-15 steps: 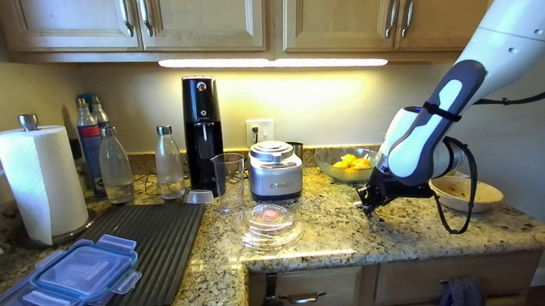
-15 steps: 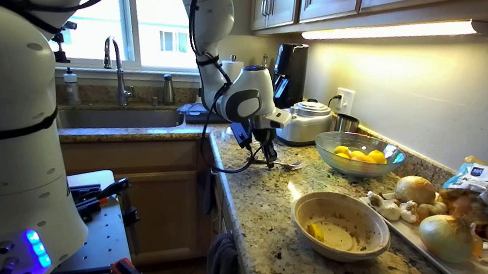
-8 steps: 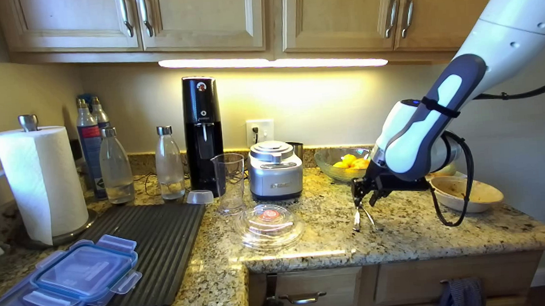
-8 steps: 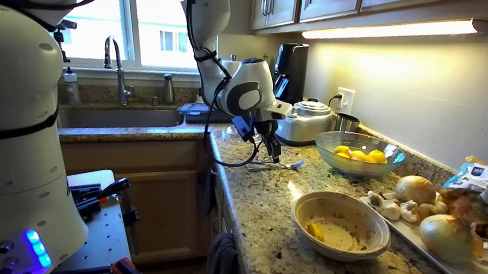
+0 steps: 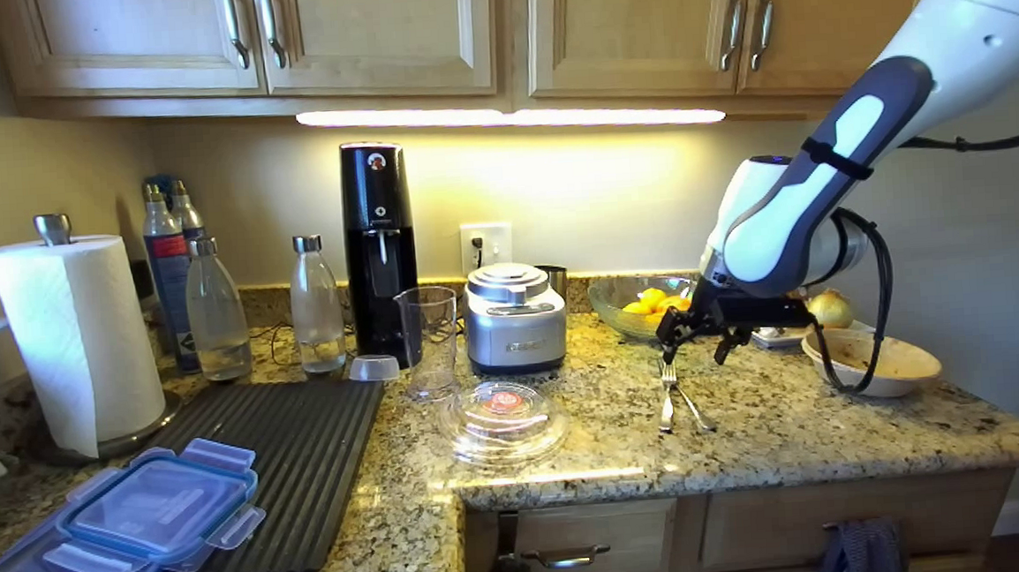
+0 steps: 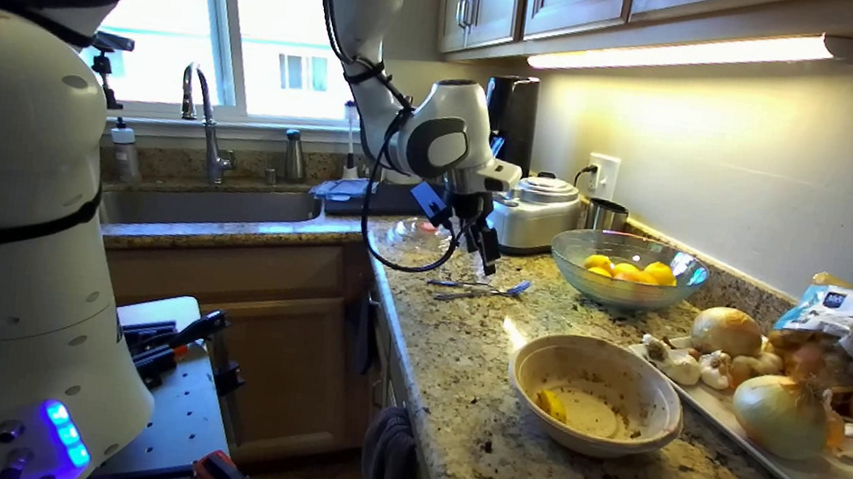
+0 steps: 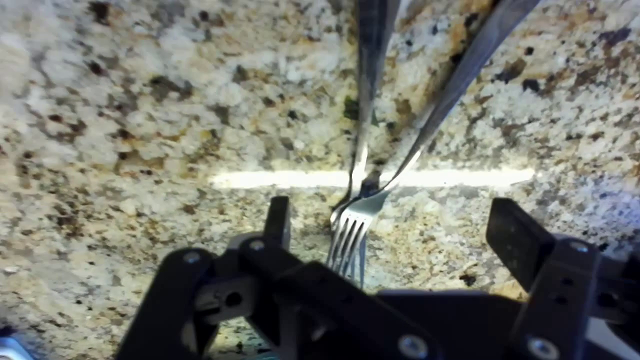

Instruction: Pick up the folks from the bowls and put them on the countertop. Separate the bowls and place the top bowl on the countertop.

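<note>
Within the last second the tool (image 7: 392, 222) rose higher above the surface (image 6: 459, 374) and drew clear of the two forks (image 7: 369, 204). In the wrist view its jaws stood wide apart, with nothing gripped; the forks lay below, touched by neither side. The forks rested on the surface, heads overlapping and handles diverging, well apart from the bowls (image 6: 596, 447). Placement of the forks was therefore judged complete, and the tool was judged free for the second part of the task. In both exterior views the bowls stood upright on the surface; a doubled rim suggested that they were nested, so separation was judged not yet done. The top bowl (image 6: 591, 413) contained a yellow scrap (image 6: 552, 405), apparently food, and a tray (image 6: 833, 475) stood near the rim. The next operation was judged to be a transfer of the tool to the bowls, followed by a grip on the upper rim only. Caution: a grip set too deep risked lifting both bowls together, and a tilted lift risked shifting the scrap. A slow, level lift was judged the safer method.
</note>
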Robot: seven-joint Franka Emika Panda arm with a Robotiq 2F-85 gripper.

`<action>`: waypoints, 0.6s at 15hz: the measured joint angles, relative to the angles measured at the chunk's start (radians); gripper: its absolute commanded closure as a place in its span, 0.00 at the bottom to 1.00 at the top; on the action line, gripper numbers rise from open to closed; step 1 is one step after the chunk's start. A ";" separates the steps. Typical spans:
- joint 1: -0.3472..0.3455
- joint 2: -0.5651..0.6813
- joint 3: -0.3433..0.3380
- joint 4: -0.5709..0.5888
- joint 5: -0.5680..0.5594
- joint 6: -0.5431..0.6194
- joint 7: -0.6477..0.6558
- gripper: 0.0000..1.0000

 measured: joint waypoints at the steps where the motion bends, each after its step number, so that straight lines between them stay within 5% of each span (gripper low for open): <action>1: -0.007 -0.025 -0.012 0.000 -0.024 -0.065 0.000 0.00; 9: -0.129 -0.192 -0.070 0.018 -0.392 -0.432 0.016 0.00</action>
